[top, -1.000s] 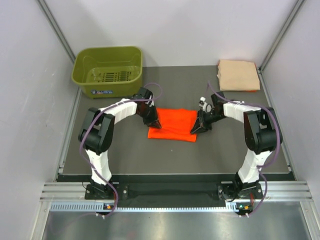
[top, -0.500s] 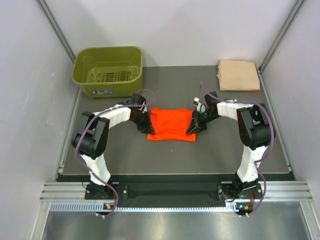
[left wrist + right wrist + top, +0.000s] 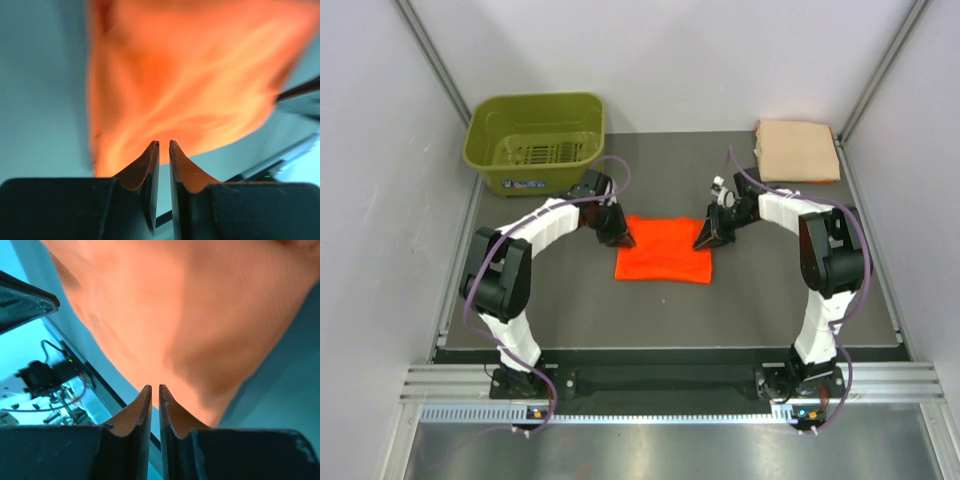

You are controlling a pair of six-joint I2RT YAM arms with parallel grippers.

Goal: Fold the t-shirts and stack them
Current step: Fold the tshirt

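At the far corners of the orange shirt (image 3: 665,255), the left claw (image 3: 620,238) and the right claw (image 3: 706,240) each hover empty above the cloth, fingers nearly touching. That shirt lies flat at the middle of the dark surface (image 3: 770,295). Well apart, the peach shirt (image 3: 797,150) sits folded at the far right corner, and a green basket (image 3: 535,100) stands far left.

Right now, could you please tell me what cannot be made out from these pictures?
Left wrist view: orange t-shirt blurred, its folds unreadable.
Top view: left tool and right tool tips hidden under their own bodies.
Top view: basket label too small to read.
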